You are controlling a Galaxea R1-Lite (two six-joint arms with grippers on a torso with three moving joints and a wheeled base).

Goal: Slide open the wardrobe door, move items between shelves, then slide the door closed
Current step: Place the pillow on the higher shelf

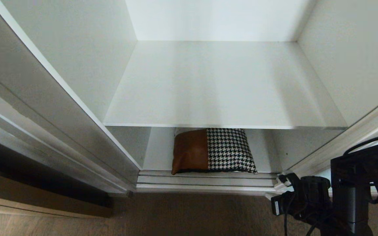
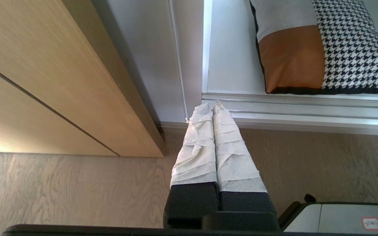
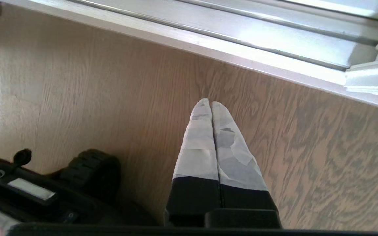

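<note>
The sliding wardrobe door stands pushed to the left, so the wardrobe is open. The item, a cushion-like bag of tan leather and black-and-white houndstooth, lies on the lower shelf, close behind the floor track. The upper shelf above it is bare. In the left wrist view my left gripper is shut and empty, well above the floor, pointing at the track left of the bag. My right gripper is shut and empty over the wood floor, short of the track. The right arm shows at the lower right.
A silver double track runs along the wardrobe's threshold. White side walls close in the shelves. A light wood panel stands left of the wardrobe. The robot's black base sits on the wood floor close behind the right gripper.
</note>
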